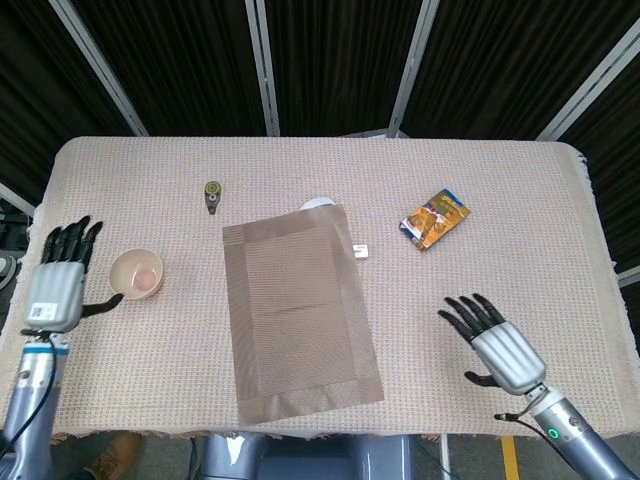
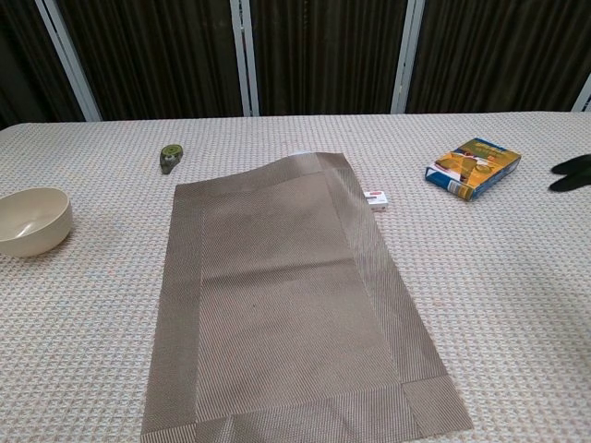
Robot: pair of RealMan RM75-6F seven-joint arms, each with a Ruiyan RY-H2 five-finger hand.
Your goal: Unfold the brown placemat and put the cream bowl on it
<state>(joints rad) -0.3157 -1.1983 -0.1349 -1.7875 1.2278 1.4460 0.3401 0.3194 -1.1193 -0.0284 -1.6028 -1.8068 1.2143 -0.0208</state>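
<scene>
The brown placemat (image 1: 298, 308) (image 2: 286, 295) lies unfolded and flat across the table's middle. Its far right corner rides up over a white mouse (image 1: 317, 204). The cream bowl (image 1: 136, 274) (image 2: 32, 221) stands upright on the cloth to the left of the mat, apart from it. My left hand (image 1: 59, 284) hovers open at the table's left edge, just left of the bowl, fingers spread and holding nothing. My right hand (image 1: 495, 347) is open over the near right of the table, away from the mat; only its fingertips (image 2: 572, 173) show in the chest view.
A small green tape roll (image 1: 212, 192) (image 2: 170, 158) lies beyond the mat's far left corner. A tiny white box (image 1: 360, 251) (image 2: 375, 197) sits by the mat's right edge. An orange snack packet (image 1: 435, 218) (image 2: 474, 167) lies at the right rear.
</scene>
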